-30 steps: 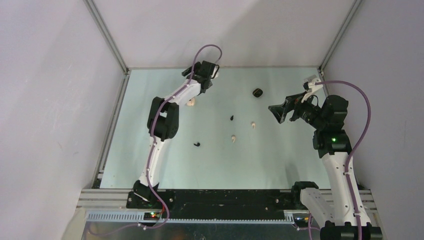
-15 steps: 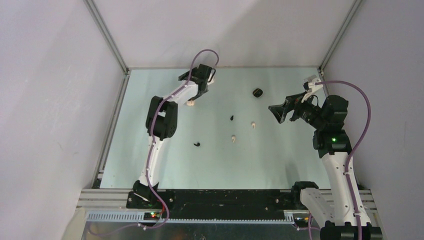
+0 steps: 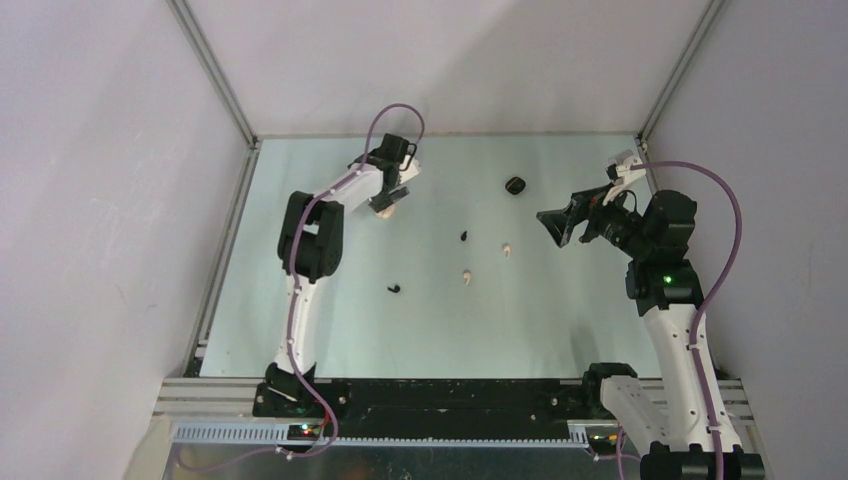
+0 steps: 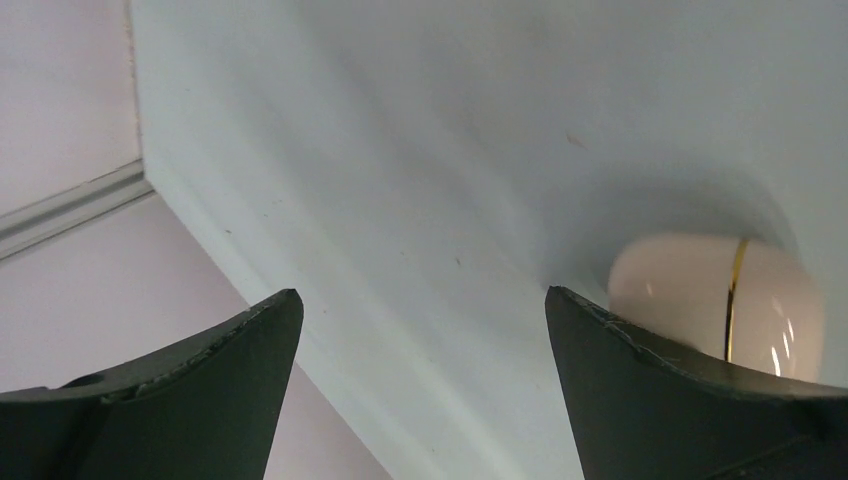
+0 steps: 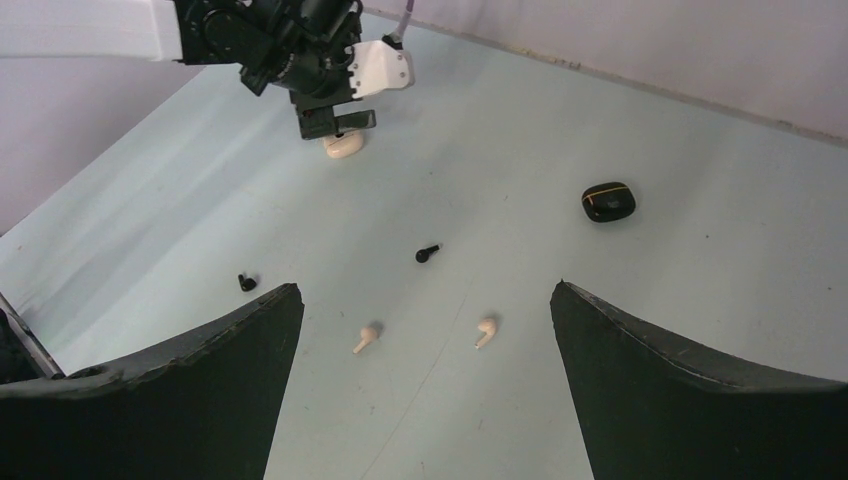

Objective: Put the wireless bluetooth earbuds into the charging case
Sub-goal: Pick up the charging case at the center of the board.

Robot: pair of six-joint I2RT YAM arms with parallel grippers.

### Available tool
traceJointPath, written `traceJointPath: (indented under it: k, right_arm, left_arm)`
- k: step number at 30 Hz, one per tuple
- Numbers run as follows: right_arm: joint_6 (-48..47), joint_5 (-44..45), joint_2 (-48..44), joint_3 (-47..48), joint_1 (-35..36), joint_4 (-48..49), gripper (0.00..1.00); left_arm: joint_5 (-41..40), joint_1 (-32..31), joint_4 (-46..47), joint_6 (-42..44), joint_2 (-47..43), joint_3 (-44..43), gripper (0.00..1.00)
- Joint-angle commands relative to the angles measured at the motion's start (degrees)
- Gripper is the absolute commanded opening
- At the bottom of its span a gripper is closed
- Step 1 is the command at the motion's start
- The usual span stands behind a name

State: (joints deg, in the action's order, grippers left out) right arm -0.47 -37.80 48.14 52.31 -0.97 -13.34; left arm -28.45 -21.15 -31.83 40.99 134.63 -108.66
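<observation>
Earbuds (image 3: 467, 276), four in all, are seen loose on the pale table (image 3: 300, 330) in the top view, none in a case. The far black bud (image 3: 463, 236) and right cream bud (image 3: 507, 249) lie mid-table, with the left cream bud and the near black bud (image 3: 394, 288) closer to the arm bases. A black case (image 3: 515, 185) is shut, so its contents are hidden. A cream case (image 3: 383, 208) sits just under the left gripper (image 3: 393, 196). Plain lilac walls and metal rails enclose the table. The right gripper (image 3: 552, 225) is held right of the buds, well apart from them.

Left wrist view: the jaws are spread wide with nothing held. The cream case, shut and gold-banded, is partly hidden behind the right-hand finger (image 4: 680, 400). No bud is visible.

Right wrist view: the jaws are apart and empty. Three of the four buds are framed between the fingers (image 5: 170, 400), lower on the table, untouched.
</observation>
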Motion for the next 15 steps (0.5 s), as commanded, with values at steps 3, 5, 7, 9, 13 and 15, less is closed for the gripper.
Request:
traceJointPath:
  k: [3,5,7,9,13,15]
  right_arm:
    - [0.21,-0.85,-0.78,-0.11,-0.33,2.26,1.00]
    - [0.21,-0.87,-0.77,-0.11,-0.42,2.27,1.00]
    - [0.21,-0.87,-0.77,-0.15,-0.49,2.25,1.00]
    - [0.21,-0.79,-0.72,-0.11,-0.56,2.22,1.00]
    - [0.18,-0.78,-0.55,-0.11,-0.75,2.23,1.00]
    - [0.20,-0.78,-0.55,-0.11,-0.90,2.24,1.00]
  left_arm:
    - [9.82,1.81,-0.05,2.86,-11.80,6.50,0.99]
    - [13.18,3.06,-1.51,3.53,-14.16,5.55,0.99]
    - [17.01,4.26,-3.96,5.07,-15.36,4.41,0.99]
    - [20.05,5.04,-5.98,8.69,-16.12,4.58,0.99]
    - [22.76,5.82,-8.49,21.30,-16.20,6.78,0.99]
    - [24.43,6.42,-9.53,26.57,-15.66,6.86,0.99]
